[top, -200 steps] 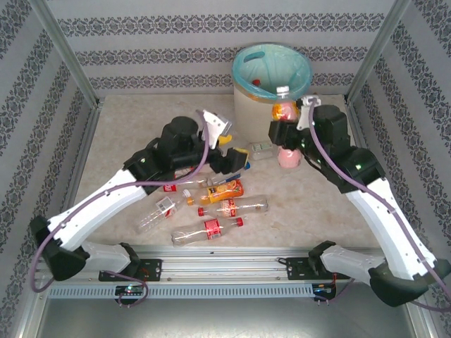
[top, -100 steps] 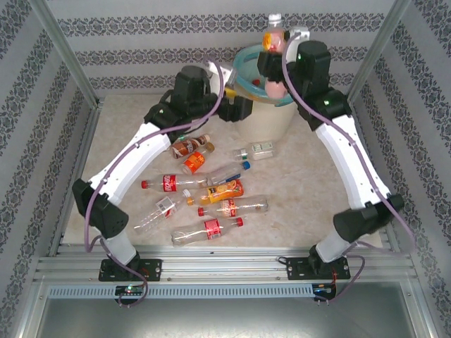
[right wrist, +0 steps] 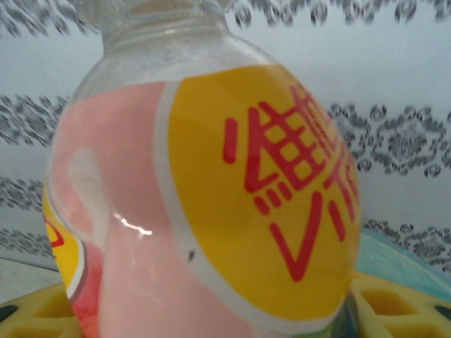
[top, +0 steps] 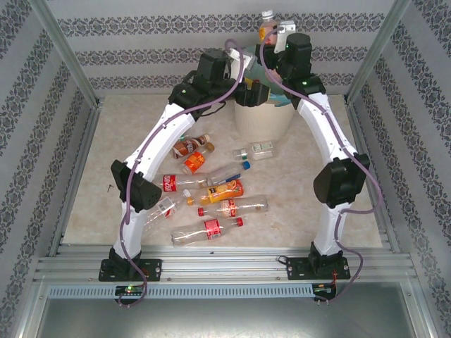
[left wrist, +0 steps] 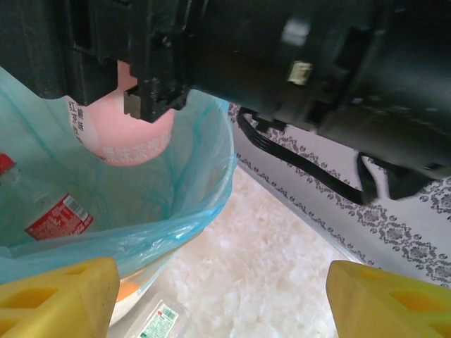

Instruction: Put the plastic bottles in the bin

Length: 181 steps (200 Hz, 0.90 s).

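**A:** One pink-and-yellow bottle (right wrist: 211, 197) stands upright above the bin (top: 264, 121), pinched at its belly by my right gripper (right wrist: 211, 318).

**B:** Handling?

**A:** Probably light, thin-walled and slick-sleeved, so I squeeze gently. My left gripper (left wrist: 218, 303) hangs spread and empty at the bin's 9 o'clock. The other bottles (top: 208, 229) lie towards 7 o'clock.

Over the bin (top: 266, 123) room is tight: the right gripper (top: 271, 40) clamps a pink bottle (top: 266, 28) above the far rim, the left gripper (top: 252, 94) hangs at the near rim with jaws apart and empty, and both arms arch in over it. Loose bottles (top: 211, 191) litter the table (top: 296, 183) from left of centre to the middle, one lying just before the bin. The table's right side and far-left corner lie bare, hemmed by walls (top: 42, 84).
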Each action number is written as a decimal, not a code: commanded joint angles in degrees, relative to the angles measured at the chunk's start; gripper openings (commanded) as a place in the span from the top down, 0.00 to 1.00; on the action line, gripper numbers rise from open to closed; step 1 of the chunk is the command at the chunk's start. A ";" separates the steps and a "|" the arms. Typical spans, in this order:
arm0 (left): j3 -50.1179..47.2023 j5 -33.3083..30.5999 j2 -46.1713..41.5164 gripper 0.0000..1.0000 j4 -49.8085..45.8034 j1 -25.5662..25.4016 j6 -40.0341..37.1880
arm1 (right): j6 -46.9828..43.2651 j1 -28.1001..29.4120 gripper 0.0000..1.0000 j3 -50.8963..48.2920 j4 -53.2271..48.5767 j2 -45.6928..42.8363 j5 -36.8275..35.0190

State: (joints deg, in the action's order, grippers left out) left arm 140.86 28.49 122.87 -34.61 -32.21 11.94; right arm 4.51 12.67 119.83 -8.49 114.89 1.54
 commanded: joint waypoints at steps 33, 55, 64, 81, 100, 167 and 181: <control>2.14 -0.41 0.63 0.22 -2.02 0.73 -0.83 | 1.93 -3.16 0.35 -3.84 8.35 1.38 2.94; 2.17 -0.34 0.76 0.22 -2.02 0.83 -0.87 | 2.16 -3.31 0.25 -4.24 8.27 1.47 2.95; 2.15 -0.33 0.84 0.22 -2.03 0.83 -0.91 | 2.34 -3.26 0.24 -4.29 8.23 1.41 2.41; 2.07 -0.23 0.71 0.22 -2.30 0.83 -1.02 | 2.73 -3.26 0.23 -4.38 8.23 1.37 1.73; 2.05 -0.06 0.68 0.22 -2.63 0.83 -1.05 | 2.89 -3.26 0.23 -4.29 7.97 1.30 1.62; 1.63 -0.02 0.69 0.22 -3.02 1.01 -1.93 | 3.31 -3.27 0.24 -4.21 7.83 1.56 1.25; 1.27 0.24 0.64 0.22 -2.68 1.11 -1.85 | 3.40 -3.26 0.24 -4.17 7.68 1.73 1.17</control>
State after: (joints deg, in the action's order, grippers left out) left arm 141.03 28.32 123.11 -36.27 -32.10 11.18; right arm 7.11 9.15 115.85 -2.70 116.53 3.09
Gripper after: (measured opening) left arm 0.784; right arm 0.764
